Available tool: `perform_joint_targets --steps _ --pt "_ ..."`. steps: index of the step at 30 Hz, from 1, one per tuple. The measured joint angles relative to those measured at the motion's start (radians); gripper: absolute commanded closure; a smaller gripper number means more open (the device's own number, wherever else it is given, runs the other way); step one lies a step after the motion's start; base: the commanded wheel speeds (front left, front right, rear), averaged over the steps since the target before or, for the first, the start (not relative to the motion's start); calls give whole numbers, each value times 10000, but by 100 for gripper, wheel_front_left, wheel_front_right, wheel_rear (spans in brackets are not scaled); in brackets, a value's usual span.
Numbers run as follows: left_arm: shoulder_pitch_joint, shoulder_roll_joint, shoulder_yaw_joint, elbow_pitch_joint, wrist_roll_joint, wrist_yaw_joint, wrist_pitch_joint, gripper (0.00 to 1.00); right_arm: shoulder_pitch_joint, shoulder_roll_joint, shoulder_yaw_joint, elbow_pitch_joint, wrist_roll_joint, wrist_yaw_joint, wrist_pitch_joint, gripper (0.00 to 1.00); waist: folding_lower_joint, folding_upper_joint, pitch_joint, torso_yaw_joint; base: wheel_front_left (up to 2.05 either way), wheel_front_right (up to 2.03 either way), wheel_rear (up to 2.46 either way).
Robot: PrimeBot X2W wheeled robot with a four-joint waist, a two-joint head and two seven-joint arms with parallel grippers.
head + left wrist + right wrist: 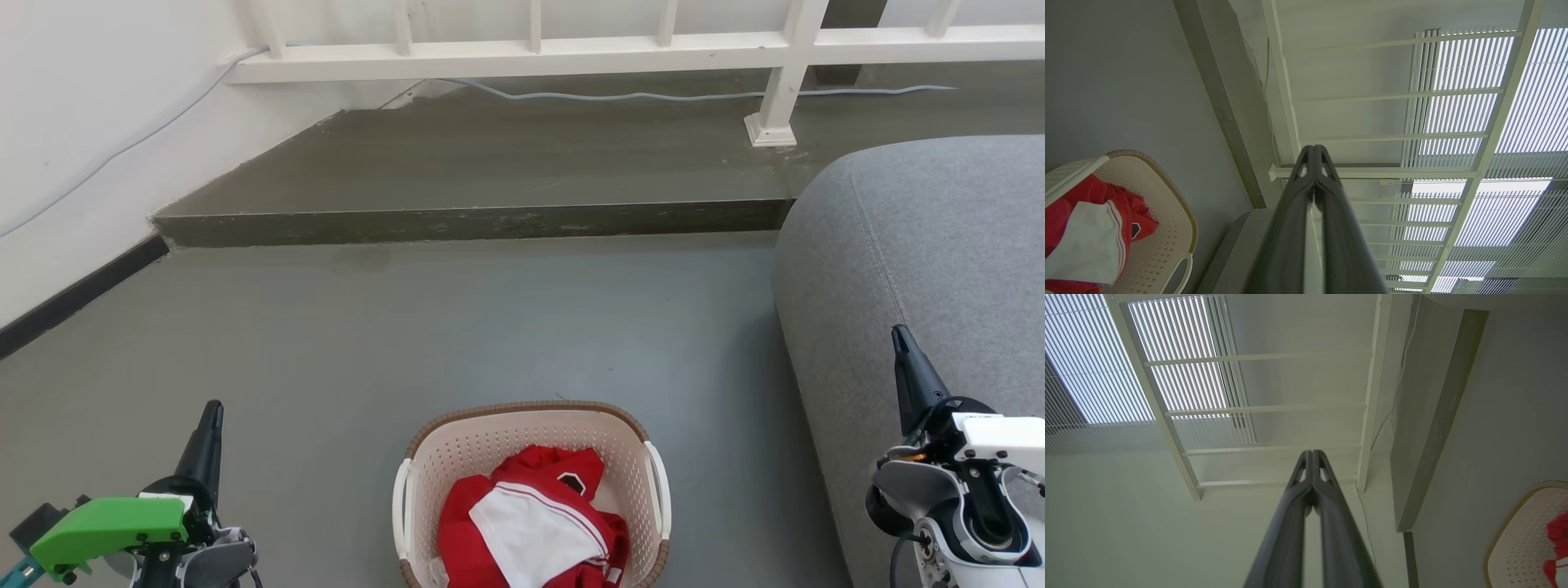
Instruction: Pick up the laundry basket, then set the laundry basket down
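Left gripper (212, 411), 8 o'clock, and right gripper (900, 339), 4 o'clock: fingers pressed together, empty. Laundry basket (506, 445), 6 o'clock, rests on floor (490, 327) between them, which fits pre-lift or post-set-down. Side handles (400, 500) suit a level, two-sided hold.

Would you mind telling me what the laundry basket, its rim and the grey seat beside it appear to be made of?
The laundry basket looks like matt cream moulded plastic, given its regular punched holes and smooth white handles. Its brown rim has a woven look, but may be plastic too. The grey seat seems upholstered in textured fabric, with a stitched seam.
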Motion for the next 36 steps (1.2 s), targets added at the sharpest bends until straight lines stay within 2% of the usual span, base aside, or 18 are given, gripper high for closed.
perform_joint_targets --steps 36 --pt "-12 -19 19 151 2 -40 69 100 -56 19 -36 77 0 4 2 100 0 0 -5 0 0 0 0"
